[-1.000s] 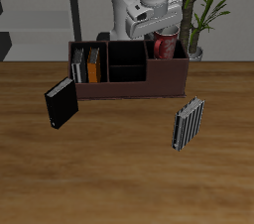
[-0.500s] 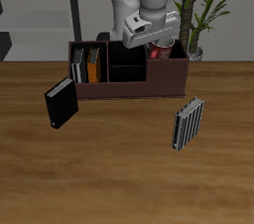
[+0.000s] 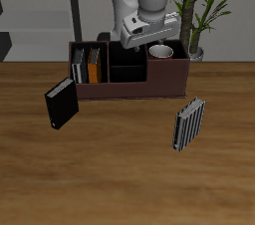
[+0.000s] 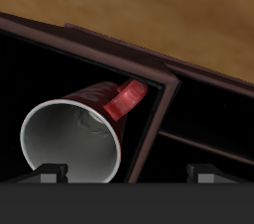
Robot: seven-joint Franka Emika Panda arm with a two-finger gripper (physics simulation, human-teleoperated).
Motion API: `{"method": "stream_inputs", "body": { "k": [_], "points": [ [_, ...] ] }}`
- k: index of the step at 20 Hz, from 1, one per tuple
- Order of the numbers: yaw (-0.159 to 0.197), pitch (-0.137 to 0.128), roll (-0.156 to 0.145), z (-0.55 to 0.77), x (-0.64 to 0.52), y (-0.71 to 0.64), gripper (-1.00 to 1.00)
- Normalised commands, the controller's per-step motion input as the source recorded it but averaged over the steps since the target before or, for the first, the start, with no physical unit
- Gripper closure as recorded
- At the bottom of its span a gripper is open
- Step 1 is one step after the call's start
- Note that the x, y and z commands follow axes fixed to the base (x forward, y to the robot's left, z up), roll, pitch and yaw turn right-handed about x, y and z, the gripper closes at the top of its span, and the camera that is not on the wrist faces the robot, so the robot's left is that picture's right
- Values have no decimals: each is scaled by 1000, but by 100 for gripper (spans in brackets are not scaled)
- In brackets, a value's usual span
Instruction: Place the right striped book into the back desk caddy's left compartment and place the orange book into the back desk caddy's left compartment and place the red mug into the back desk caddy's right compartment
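We have the claw (image 3: 149, 38) poised just above the back desk caddy (image 3: 129, 82), and from the wrist view its two fingertips stand apart with nothing between them, so we judge it open and holding nothing. The red mug (image 4: 77, 137) stands upright inside an end compartment of that caddy, its white-lined mouth turned up toward the claw and its handle (image 4: 127, 99) pressed near the compartment wall; in the exterior view only its pale rim (image 3: 161, 52) shows above the caddy's edge. An orange book (image 3: 94, 67) and a striped book (image 3: 80, 68) stand upright together in the compartment at the opposite end. A second striped book (image 3: 188, 122) stands alone on the surface (image 3: 120, 179) nearer the front edge, well apart from the caddy, and a black book (image 3: 60, 105) stands just off the caddy's corner. The risks we see: the mug rests upright, so a low withdrawal could catch its rim or handle and drag it out; lifting at a slant might clip the caddy wall and shift the whole caddy. We would also take care not to disturb the freestanding striped book, which looks easy to topple.
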Motion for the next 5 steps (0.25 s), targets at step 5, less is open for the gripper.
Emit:
{"method": "stream_inputs", "body": {
  "k": [5],
  "points": [
    [-59,-39,-1,251,110,-75,-100]
  ]
}}
